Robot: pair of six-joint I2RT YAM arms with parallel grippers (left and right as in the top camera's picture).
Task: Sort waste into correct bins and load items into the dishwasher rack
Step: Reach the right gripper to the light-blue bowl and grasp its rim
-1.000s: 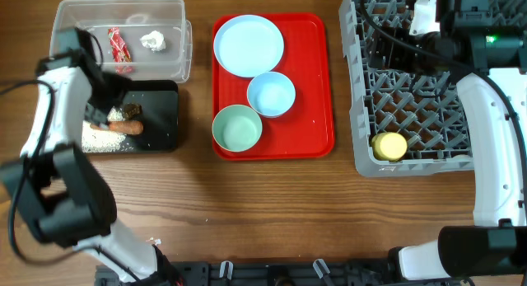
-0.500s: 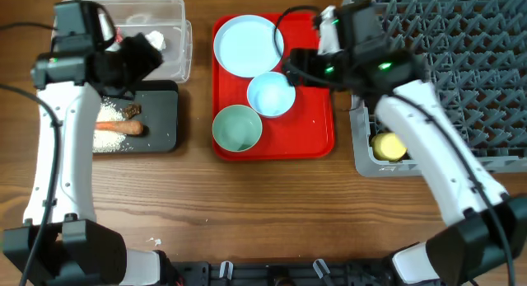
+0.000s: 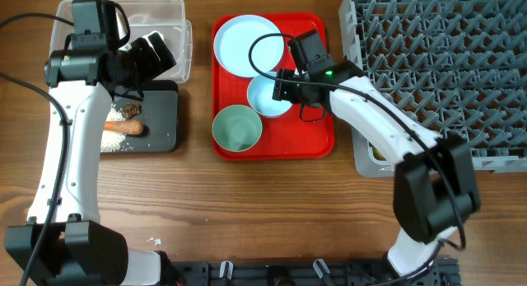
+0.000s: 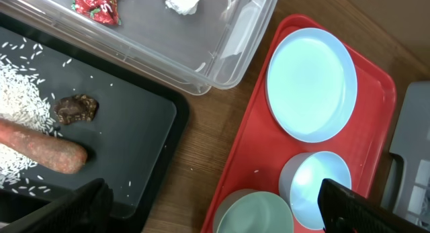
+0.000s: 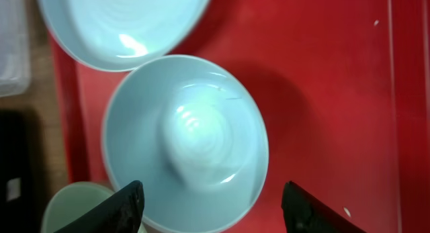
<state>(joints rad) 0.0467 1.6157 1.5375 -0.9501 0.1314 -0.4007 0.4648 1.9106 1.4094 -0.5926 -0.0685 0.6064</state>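
The step in hand looks like loading dishes. The right gripper (image 5: 211, 196) hovers over the blue bowl (image 3: 262, 102) at the middle of the red tray (image 3: 317, 113). Its jaws are open, one finger either side of the bowl's rim, holding nothing.

The plate (image 3: 248, 44) sits at the red tray's far end and the mint bowl (image 3: 237, 128) at its near left corner. The rack (image 3: 436, 63) stands right of the red tray.

The left gripper (image 3: 151, 57) hangs left of the red tray, jaws wide open and empty. Below it the tub (image 3: 177, 39) holds the wrapper (image 4: 95, 3) and tissue (image 4: 181, 1). The black tray (image 3: 160, 121) holds rice (image 4: 20, 85), the carrot (image 4: 40, 149) and the scrap (image 4: 75, 107), so the sorting appears done.

The next move likely calls for lowering onto the bowl's rim, closing on it, then carrying it right to the rack.
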